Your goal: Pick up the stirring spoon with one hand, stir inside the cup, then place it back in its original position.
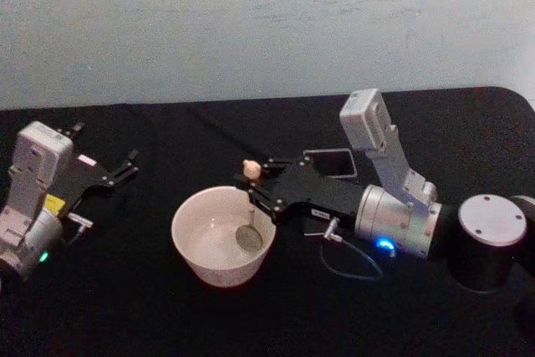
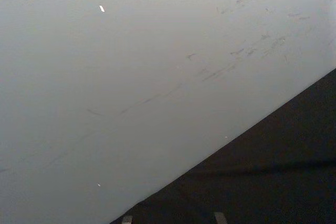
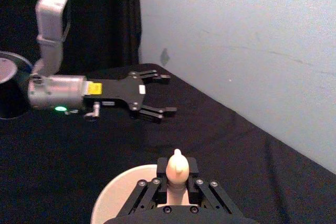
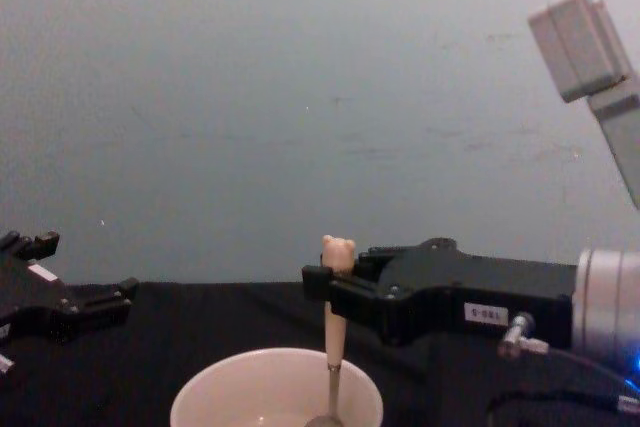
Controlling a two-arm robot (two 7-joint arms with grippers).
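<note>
The cream-white cup stands at the table's middle. The stirring spoon is upright with its metal bowl inside the cup on the right side, and its bear head is above the rim. My right gripper reaches in from the right and is shut on the spoon's beige handle just under the bear head. The dark grey square holder stands behind the right gripper, partly hidden by it. My left gripper rests open at the far left, away from the cup.
A black cloth covers the table, and a pale wall rises behind it. A thin cable loops under the right wrist. The right arm's grey body lies low over the table's right side.
</note>
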